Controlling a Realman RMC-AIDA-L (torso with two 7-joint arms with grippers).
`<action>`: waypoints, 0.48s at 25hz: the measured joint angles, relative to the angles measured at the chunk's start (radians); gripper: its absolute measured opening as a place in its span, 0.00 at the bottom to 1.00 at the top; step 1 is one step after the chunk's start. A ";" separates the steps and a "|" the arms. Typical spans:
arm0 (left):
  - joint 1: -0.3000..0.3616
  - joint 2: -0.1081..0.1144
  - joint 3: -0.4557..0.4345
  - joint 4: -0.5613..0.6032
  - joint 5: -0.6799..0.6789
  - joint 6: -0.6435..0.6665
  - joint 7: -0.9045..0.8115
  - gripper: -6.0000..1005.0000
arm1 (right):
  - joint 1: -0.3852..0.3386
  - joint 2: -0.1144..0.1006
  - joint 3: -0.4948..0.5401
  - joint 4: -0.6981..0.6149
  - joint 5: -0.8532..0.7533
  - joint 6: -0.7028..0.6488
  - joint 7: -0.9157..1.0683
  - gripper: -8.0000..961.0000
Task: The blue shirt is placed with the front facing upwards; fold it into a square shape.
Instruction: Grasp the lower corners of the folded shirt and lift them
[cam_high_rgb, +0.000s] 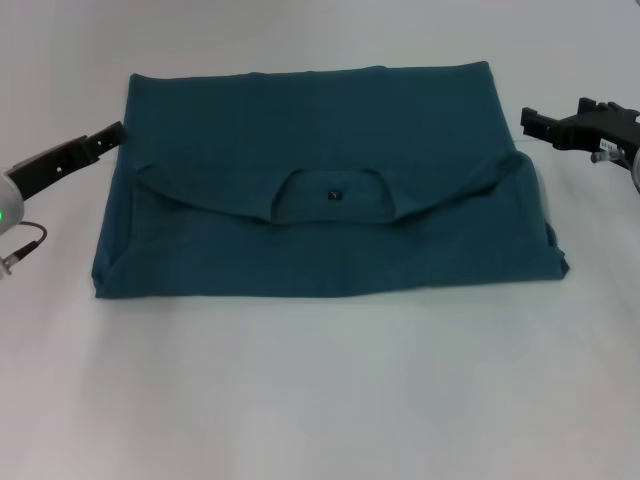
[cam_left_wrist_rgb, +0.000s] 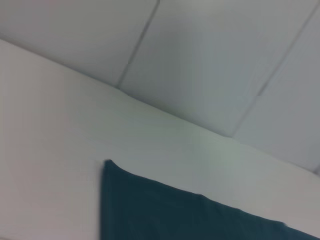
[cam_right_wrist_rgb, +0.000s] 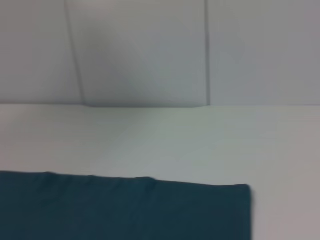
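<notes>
One folded teal-blue cotton shirt runs nine-to-three, collar toward six, between my left gripper and right gripper; jaw states unclear.

I am seeing a plain white table lying under even light; pale wall panels are standing behind it.

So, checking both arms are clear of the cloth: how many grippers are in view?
2. The left gripper sits at the blue shirt's far-left corner; the right gripper is beside its far-right corner.
</notes>
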 joint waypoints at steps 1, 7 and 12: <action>0.014 0.006 0.026 -0.012 0.000 0.033 -0.038 0.88 | -0.017 0.003 -0.045 -0.028 0.000 -0.013 0.039 0.97; 0.102 0.034 0.144 -0.095 0.001 0.217 -0.206 0.88 | -0.140 0.005 -0.228 -0.190 -0.001 -0.149 0.275 0.96; 0.166 0.045 0.206 -0.160 0.007 0.313 -0.218 0.88 | -0.217 -0.005 -0.237 -0.287 -0.001 -0.273 0.386 0.96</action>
